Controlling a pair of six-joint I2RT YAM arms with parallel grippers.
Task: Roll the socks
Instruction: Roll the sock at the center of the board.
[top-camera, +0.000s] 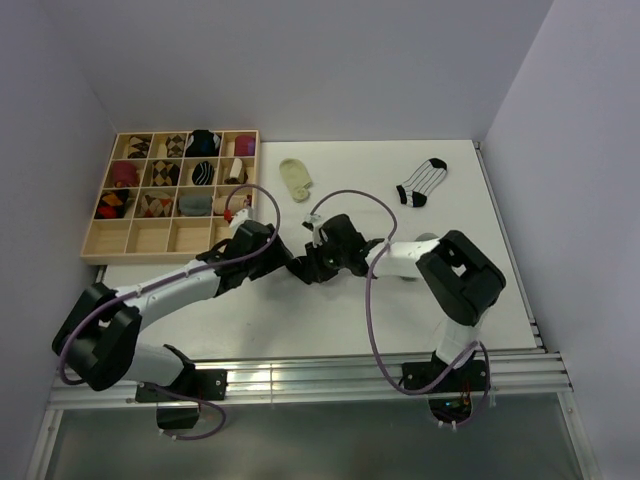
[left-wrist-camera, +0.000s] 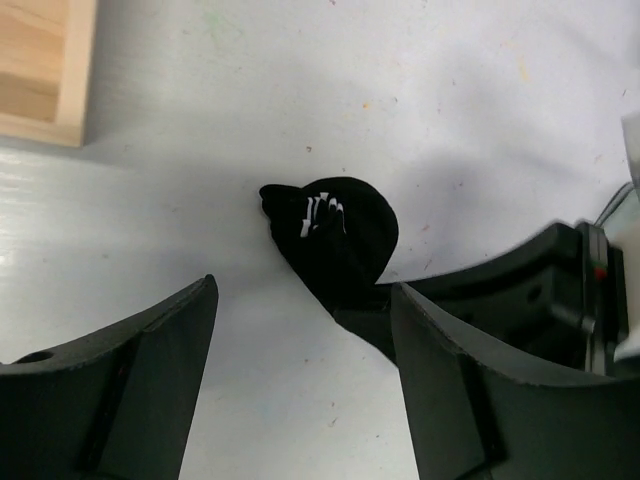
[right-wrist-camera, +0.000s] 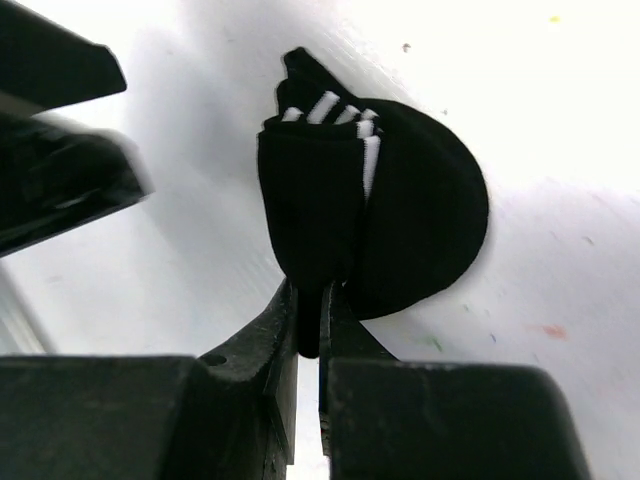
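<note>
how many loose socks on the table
3: cream sock and striped sock at the far side, black sock pinched in the right gripper. More may be hidden.

Black sock (right-wrist-camera: 420, 220): white-banded, bundled, front-right of wooden tray (top-camera: 140, 255) | cream sock (top-camera: 296, 178): flat, just right of tray | striped sock (top-camera: 421, 182): flat, farther right

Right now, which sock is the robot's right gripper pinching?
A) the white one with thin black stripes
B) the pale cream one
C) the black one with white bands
C: the right gripper is shut on the edge of the black sock, while the cream sock and the striped sock lie untouched farther back on the table.
</note>
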